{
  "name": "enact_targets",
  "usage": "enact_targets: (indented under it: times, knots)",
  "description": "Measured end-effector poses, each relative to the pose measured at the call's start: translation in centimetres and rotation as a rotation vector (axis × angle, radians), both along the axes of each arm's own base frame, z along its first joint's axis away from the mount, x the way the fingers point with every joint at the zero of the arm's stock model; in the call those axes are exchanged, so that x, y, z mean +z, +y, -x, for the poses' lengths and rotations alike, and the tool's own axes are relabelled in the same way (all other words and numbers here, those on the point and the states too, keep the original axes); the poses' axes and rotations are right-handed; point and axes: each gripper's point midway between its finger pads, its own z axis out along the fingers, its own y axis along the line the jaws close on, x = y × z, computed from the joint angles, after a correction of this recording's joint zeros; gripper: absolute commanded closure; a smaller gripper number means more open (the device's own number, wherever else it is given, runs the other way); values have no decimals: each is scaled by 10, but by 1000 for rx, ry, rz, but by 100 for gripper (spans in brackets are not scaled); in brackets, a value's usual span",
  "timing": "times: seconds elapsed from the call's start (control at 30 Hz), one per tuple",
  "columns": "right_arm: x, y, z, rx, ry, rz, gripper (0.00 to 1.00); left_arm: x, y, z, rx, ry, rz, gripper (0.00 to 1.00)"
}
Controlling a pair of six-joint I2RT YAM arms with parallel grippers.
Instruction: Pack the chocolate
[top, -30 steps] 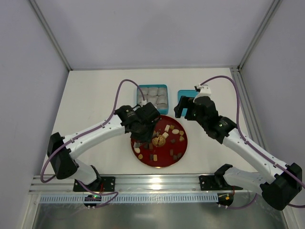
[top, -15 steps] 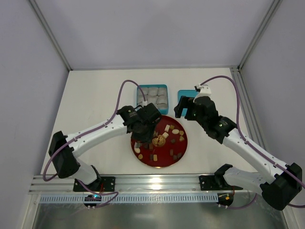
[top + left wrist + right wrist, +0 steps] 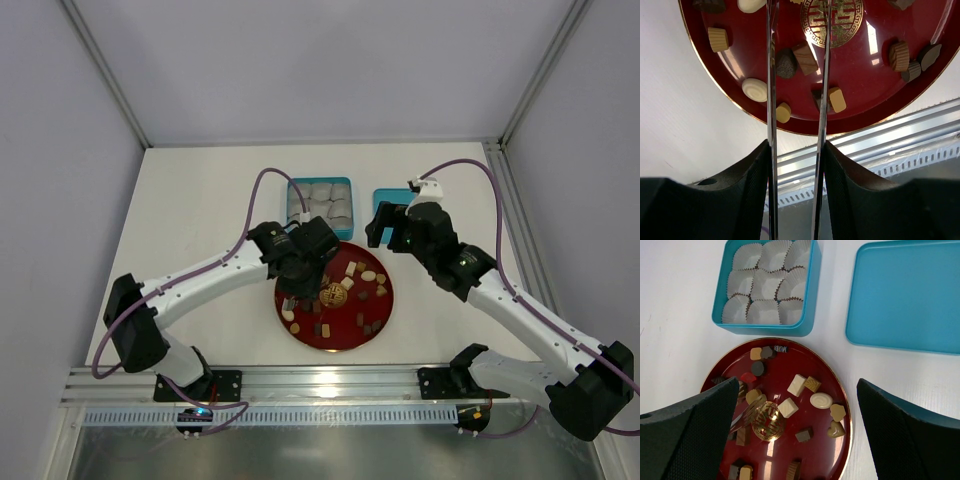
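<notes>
The chocolate [image 3: 350,268] lies as several small brown, tan, cream and red pieces on a red plate [image 3: 372,322]. My left gripper [image 3: 303,258] is shut on metal tongs [image 3: 319,292] that reach over the plate's left half. In the left wrist view my left gripper [image 3: 796,150] holds the tongs [image 3: 771,100] with blades apart, straddling a brown piece [image 3: 805,57]. The tips are out of that frame. In the right wrist view the tongs [image 3: 744,413] end by the plate's gold emblem [image 3: 767,421]. My right gripper [image 3: 386,222] is open and empty behind the plate's right edge.
A teal box [image 3: 292,200] with empty white paper cups [image 3: 765,287] stands just behind the plate. Its flat teal lid [image 3: 390,198] lies to the right, also in the right wrist view [image 3: 905,295]. A metal rail [image 3: 330,385] runs along the near edge.
My left gripper has stayed almost in place with the tongs. The right arm has barely moved.
</notes>
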Motion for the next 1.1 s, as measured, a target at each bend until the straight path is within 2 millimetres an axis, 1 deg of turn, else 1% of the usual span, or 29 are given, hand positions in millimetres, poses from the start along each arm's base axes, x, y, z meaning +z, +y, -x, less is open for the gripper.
enact_targets:
  times: [0.73,0.87,1.1]
  knots:
    - [-1,0,0,-1,1,1,0,-7,-3,-2,-3,8,-13,57]
    - [-1,0,0,-1,2,2,0,-9,-4,-3,-3,9,-16,60]
    - [-4,-1,1,-1,6,5,0,-9,-4,-3,-3,10,-17,60]
